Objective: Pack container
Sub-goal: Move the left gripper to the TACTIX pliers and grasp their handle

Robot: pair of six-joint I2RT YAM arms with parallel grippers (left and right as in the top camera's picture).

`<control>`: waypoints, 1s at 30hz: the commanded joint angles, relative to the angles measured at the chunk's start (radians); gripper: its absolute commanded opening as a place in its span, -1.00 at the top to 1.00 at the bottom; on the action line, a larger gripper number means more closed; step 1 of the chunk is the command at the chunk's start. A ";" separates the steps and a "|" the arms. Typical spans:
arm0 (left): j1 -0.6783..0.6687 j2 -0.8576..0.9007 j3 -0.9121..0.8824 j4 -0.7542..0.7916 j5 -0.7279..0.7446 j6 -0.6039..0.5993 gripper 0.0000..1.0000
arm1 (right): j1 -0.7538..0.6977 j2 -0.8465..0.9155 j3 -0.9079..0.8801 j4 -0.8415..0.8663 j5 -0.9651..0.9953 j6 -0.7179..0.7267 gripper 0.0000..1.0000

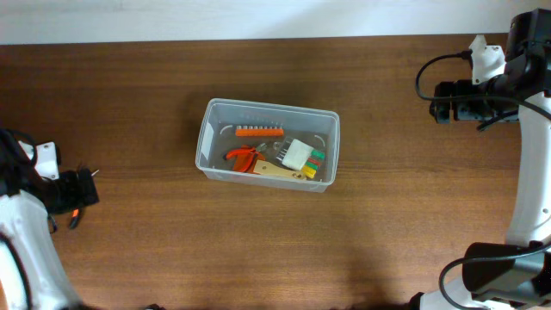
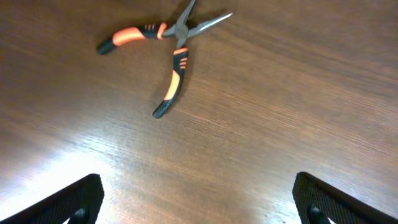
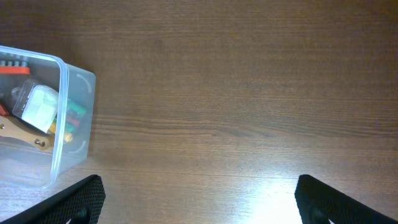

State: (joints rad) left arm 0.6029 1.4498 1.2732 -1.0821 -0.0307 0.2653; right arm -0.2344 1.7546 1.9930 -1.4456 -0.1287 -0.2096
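Observation:
The clear plastic container [image 1: 207,142] stands mid-table and holds an orange bit set [image 1: 259,132], orange-handled pliers [image 1: 244,158], a wooden-handled tool [image 1: 280,172] and a white, green and yellow pack [image 1: 303,155]. Its corner also shows in the right wrist view [image 3: 61,118]. A second pair of orange-and-black pliers [image 2: 168,50] lies open on the table at the far left, partly under my left gripper [image 1: 86,191]. That gripper [image 2: 199,205] is open and empty above the table. My right gripper [image 1: 441,102] is open and empty at the back right, well away from the container [image 3: 199,202].
The wooden table runs to a pale wall along the back edge [image 1: 258,21]. The right arm's base [image 1: 491,275] stands at the front right, the left arm [image 1: 26,250] at the front left.

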 commanded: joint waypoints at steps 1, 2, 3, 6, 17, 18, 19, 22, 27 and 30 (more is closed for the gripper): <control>0.018 0.110 0.000 0.032 0.010 0.034 -0.99 | -0.002 0.004 -0.003 -0.002 0.005 0.002 -0.97; 0.018 0.142 0.000 0.045 0.008 0.048 -0.98 | -0.003 0.004 -0.003 -0.002 0.004 0.002 -0.97; 0.019 0.167 0.000 0.058 0.008 0.055 -0.99 | -0.003 0.004 -0.003 -0.002 0.001 0.002 -0.97; 0.020 0.240 0.000 0.099 0.008 0.082 -0.99 | -0.002 0.004 -0.003 -0.002 -0.003 0.002 -0.97; 0.045 0.404 0.000 0.226 0.008 0.137 -0.99 | -0.003 0.004 -0.003 -0.003 -0.003 0.002 -0.97; 0.046 0.420 0.000 0.231 0.008 0.137 -0.99 | -0.003 0.004 -0.003 -0.003 -0.003 0.002 -0.97; 0.046 0.437 0.000 0.236 0.008 0.138 -0.99 | -0.003 0.004 -0.003 -0.003 -0.003 0.002 -0.97; 0.046 0.482 0.000 0.246 0.008 0.145 -0.99 | -0.003 0.004 -0.003 -0.003 -0.003 0.002 -0.98; 0.046 0.559 0.000 0.257 0.008 0.149 -0.99 | -0.003 0.004 -0.003 -0.005 -0.002 0.002 -0.97; 0.046 0.576 0.000 0.270 0.008 0.149 -0.93 | -0.003 0.004 -0.003 -0.009 -0.002 0.002 -0.97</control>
State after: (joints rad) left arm 0.6434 1.9808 1.2755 -0.8261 -0.0196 0.3996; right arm -0.2344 1.7554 1.9930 -1.4506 -0.1291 -0.2100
